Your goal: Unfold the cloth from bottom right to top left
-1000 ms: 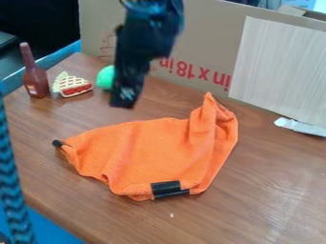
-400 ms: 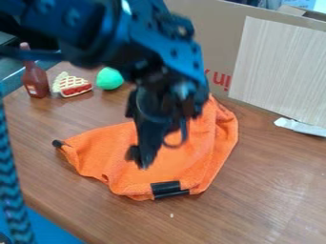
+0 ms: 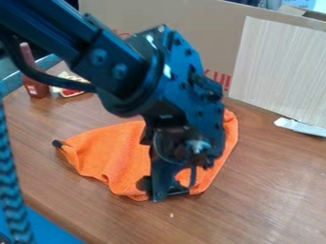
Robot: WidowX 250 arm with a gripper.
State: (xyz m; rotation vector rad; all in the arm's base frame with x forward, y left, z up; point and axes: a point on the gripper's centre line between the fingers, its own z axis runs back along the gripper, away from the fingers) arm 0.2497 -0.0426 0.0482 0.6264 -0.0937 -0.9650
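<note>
Over the near edge of the orange cloth (image 3: pixel 115 150), I have my end effector (image 3: pixel 155 191) hanging down, right by the black clip (image 3: pixel 178 190) there, which it partly covers. I cannot tell whether it is spread, pressed together or pinching anything. The cloth lies crumpled in the middle of the desk (image 3: pixel 274 190), a black tip (image 3: pixel 58 143) at its left corner and its right side showing past my arm (image 3: pixel 121 64). Toward the far left, a brown bottle (image 3: pixel 35 86) stands beside a toy pie slice (image 3: pixel 71 91), partly behind my arm. Behind the desk rises cardboard (image 3: pixel 216 28), a pale wood-grain panel (image 3: pixel 274 66) against it.
</note>
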